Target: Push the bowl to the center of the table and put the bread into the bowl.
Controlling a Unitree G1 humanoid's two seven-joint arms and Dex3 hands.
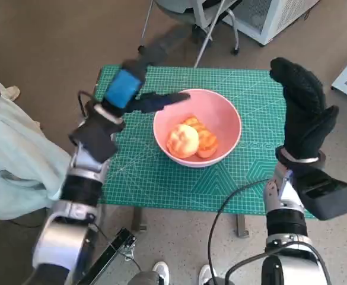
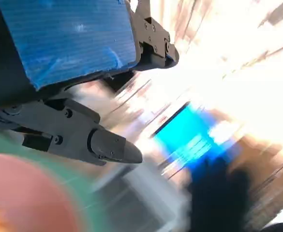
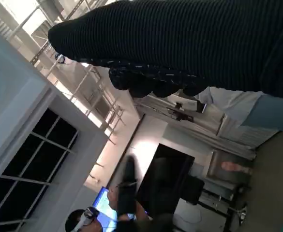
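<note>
1. A person's pale sleeve (image 1: 10,166) showed at the far left, beside the robot's left arm.
2. The left hand (image 1: 126,89) hovered over the counter's (image 1: 161,178) green cutting mat, left of the bowl. Its fingers (image 1: 167,100) were spread and reached toward the bowl's rim; nothing was held. The left wrist view was blurred by motion.
3. The pink bowl (image 1: 220,119) sat near the middle of the counter. The bread (image 1: 182,141) lay inside it, with a second, browner piece touching it on the right.
4. The right hand (image 1: 301,110) was raised at the counter's right edge, well apart from the bowl, fingers extended together and holding nothing.
5. Chair legs (image 1: 217,29) stood beyond the counter's far edge.
</note>
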